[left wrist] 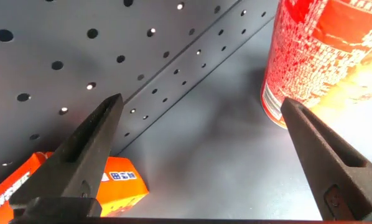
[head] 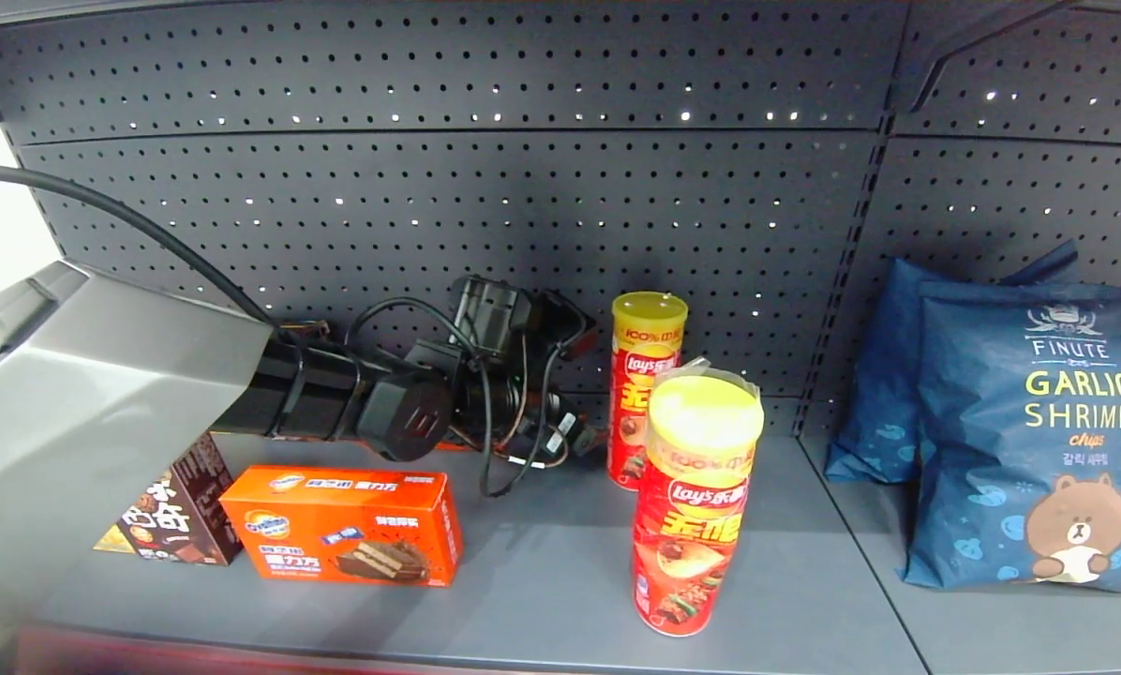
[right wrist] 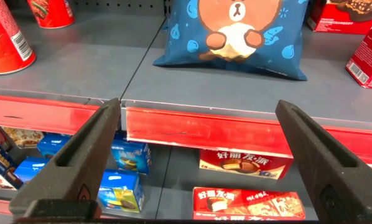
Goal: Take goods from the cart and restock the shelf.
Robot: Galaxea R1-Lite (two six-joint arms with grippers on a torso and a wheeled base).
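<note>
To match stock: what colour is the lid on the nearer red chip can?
Yellow lid on the nearer red chip can; head view shows it best.

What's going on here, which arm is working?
Restocking a shelf. The left pincer is open and empty at the back of the shelf, beside the rear can; a second can stands in front. The right pincer is open and empty too, facing the shelf edge near the blue bag.

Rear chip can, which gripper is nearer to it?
Left. The left gripper is beside the rear chip can; the right gripper is out in front of the shelf.
</note>
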